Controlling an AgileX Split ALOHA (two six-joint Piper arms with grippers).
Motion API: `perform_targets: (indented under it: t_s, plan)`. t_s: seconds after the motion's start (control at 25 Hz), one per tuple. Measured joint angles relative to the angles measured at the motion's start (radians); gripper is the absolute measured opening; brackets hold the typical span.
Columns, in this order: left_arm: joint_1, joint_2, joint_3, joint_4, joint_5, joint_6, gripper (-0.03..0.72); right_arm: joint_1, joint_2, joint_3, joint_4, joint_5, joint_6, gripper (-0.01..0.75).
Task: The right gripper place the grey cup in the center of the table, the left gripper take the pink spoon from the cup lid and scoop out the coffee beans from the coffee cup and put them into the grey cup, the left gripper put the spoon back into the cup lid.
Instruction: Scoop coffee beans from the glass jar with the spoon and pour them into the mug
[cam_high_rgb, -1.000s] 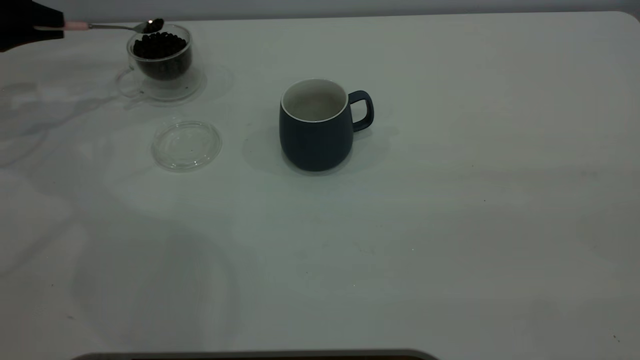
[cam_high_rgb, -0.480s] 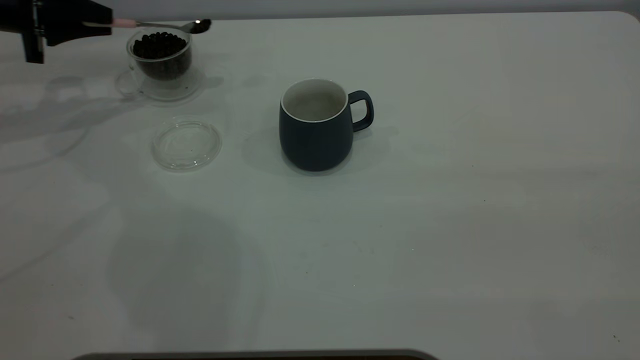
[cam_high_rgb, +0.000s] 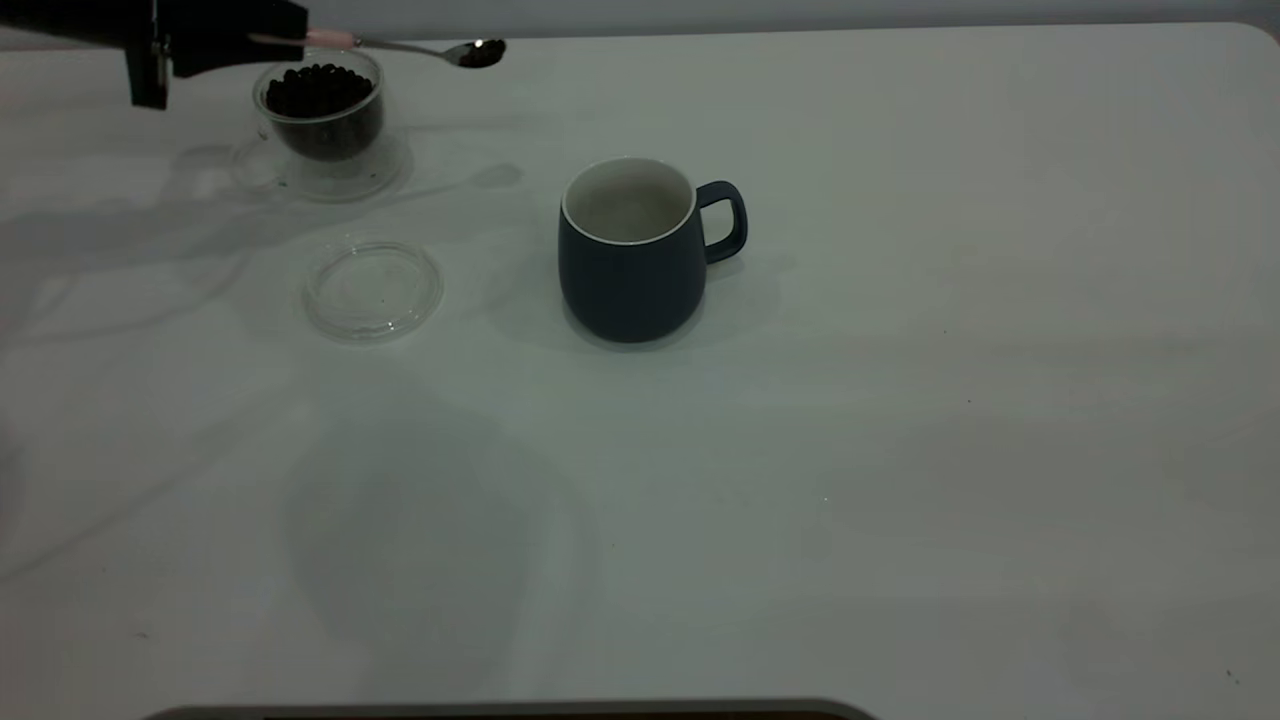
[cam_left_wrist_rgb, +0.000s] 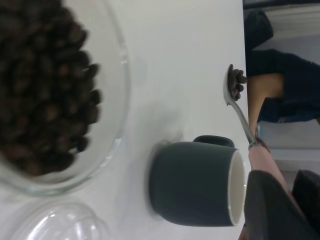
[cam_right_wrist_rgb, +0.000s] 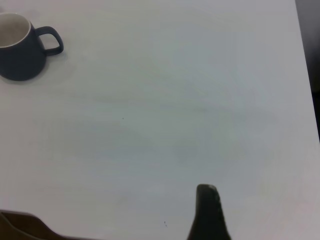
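My left gripper (cam_high_rgb: 290, 38) is at the far left, above the glass coffee cup (cam_high_rgb: 322, 110) full of coffee beans. It is shut on the pink handle of the spoon (cam_high_rgb: 478, 52), held level. The spoon's bowl carries a few beans and hangs in the air between the glass cup and the grey cup (cam_high_rgb: 630, 250). The grey cup stands upright mid-table, handle to the right, and looks empty. In the left wrist view the gripper (cam_left_wrist_rgb: 292, 187) grips the handle (cam_left_wrist_rgb: 264, 159) above the glass cup. The clear lid (cam_high_rgb: 373, 290) lies empty. My right gripper (cam_right_wrist_rgb: 200, 222) is off to the right, empty.
The glass cup stands on a clear saucer (cam_high_rgb: 390, 175). The white table (cam_high_rgb: 900, 400) stretches right and forward of the grey cup. In the right wrist view the grey cup (cam_right_wrist_rgb: 22, 47) is far off, and the table's edge (cam_right_wrist_rgb: 305, 75) runs along one side.
My left gripper has moved to the right with the loaded spoon. The spoon's bowl went from over the glass cup to past its rim, nearer the grey cup. Nothing else moved.
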Motion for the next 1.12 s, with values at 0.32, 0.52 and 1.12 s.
perform_targets:
  t_s: [0.32, 0.52, 1.12]
  plan:
    - [-0.072, -0.023, 0.017, 0.009, 0.002, -0.009, 0.125, 0.000, 0.000, 0.000, 0.000, 0.000, 0.000, 0.588]
    - [-0.108, -0.023, 0.041, 0.013, 0.003, -0.004, 0.125, 0.000, 0.000, 0.000, 0.000, 0.000, 0.000, 0.588]
    - [-0.153, -0.069, 0.125, 0.037, 0.003, 0.025, 0.125, 0.000, 0.000, 0.000, 0.000, 0.000, 0.000, 0.588]
